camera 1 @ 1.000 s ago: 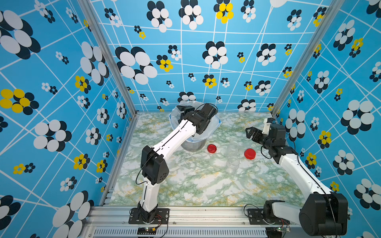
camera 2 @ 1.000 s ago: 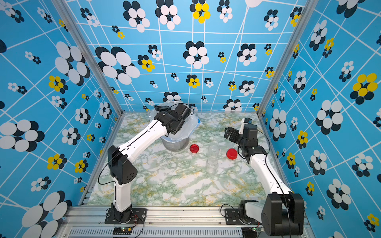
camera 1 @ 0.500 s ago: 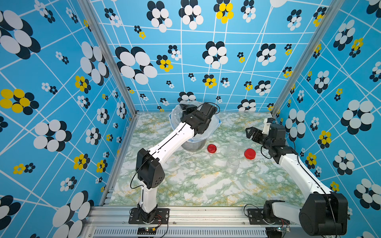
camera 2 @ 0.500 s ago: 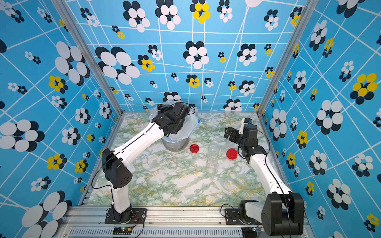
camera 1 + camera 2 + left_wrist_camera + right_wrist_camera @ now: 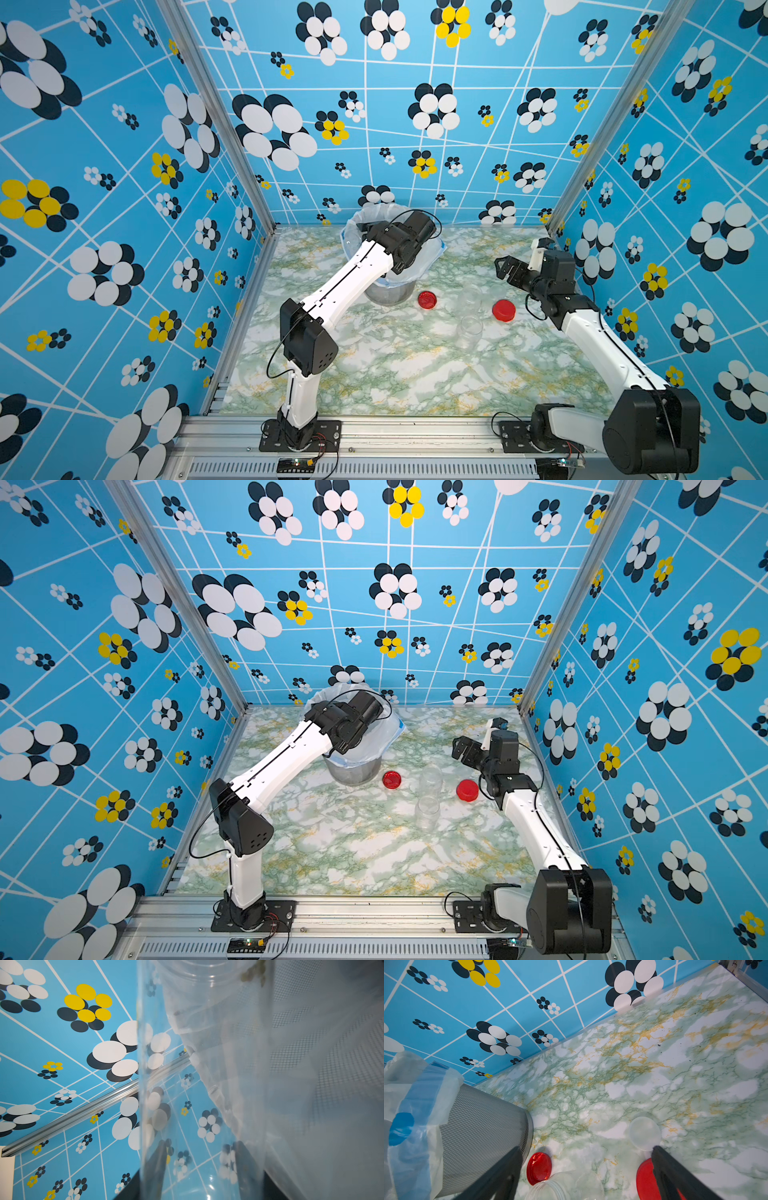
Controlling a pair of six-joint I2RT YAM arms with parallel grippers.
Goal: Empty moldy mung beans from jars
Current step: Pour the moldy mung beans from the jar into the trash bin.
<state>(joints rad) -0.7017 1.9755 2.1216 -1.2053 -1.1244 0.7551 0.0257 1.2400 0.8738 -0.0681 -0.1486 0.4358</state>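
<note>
Your left arm [image 5: 353, 278] stretches forward and up from its base, wrist bent over at the far end. Your left gripper [image 5: 201, 1142] is clamped on a clear jar [image 5: 203, 1084]. Your right arm [image 5: 594, 336] reaches forward, elbow high. Your right gripper [image 5: 505, 268] hangs in the air, jaws spread wide, holding nothing.

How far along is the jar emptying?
Done: two jars stand open and empty on the table, red lids and a clear lid lying off. In hand: the left fingers hold the third jar tipped over the lined bin, only a few beans near its mouth. Remaining: finish that pour, set it down. The right fingers are open, holding nothing.
</note>
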